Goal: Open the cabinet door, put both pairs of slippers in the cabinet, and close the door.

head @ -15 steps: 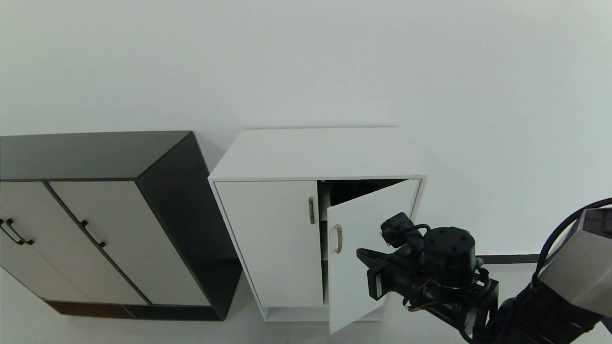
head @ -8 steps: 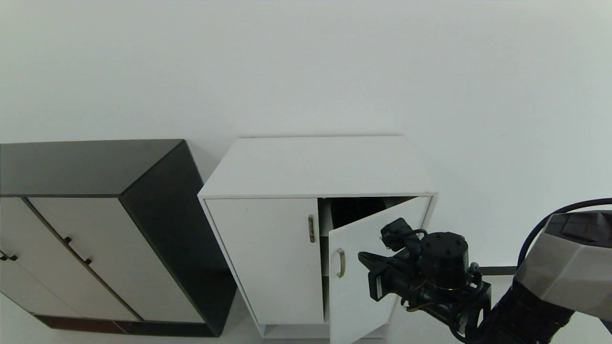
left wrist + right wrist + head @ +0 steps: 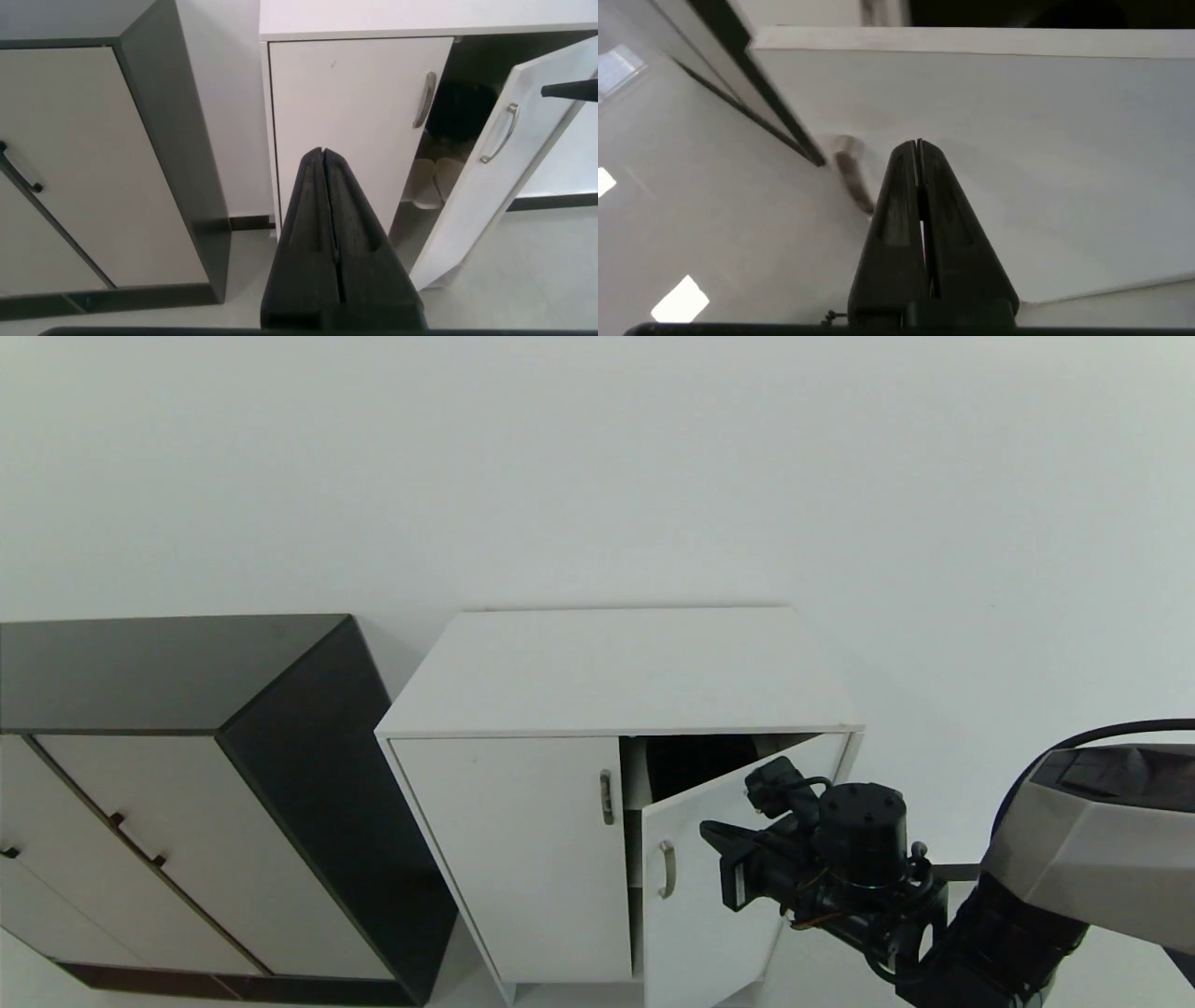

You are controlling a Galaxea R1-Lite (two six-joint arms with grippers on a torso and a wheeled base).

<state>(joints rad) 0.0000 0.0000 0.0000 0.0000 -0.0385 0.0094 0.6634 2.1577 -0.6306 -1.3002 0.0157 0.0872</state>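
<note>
Your white cabinet (image 3: 616,667) stands against the wall (image 3: 597,476) with 2 doors. The left-hand door (image 3: 513,859) is flush shut. The right-hand door (image 3: 695,915) is ajar, with its free edge swung out toward you and a dark wedge of opening along its top and inner edge.

Your right gripper (image 3: 711,830) sits in front of that door's outer face, just beside the handle (image 3: 666,869) on the hinge side of it. Its jaws are clenched together with nothing between them. In the right wrist view the tips (image 3: 920,147) point at the white panel, but you cannot tell whether they touch it.

Your left gripper (image 3: 322,157) is also pressed closed on nothing. It is well back from the cabinet, facing the closed door.

Through the opening, 1 pale pair of slippers (image 3: 434,179) lies on the cabinet's bottom, just inside the edge. A dark shape (image 3: 462,101) sits above them, too dim to identify.

On your left, the black cabinet (image 3: 308,784) stands just beside the white one, with a narrow strip of wall between them. The floor (image 3: 523,303) in front of the ajar door is bare, so you have open room on the swing side.
</note>
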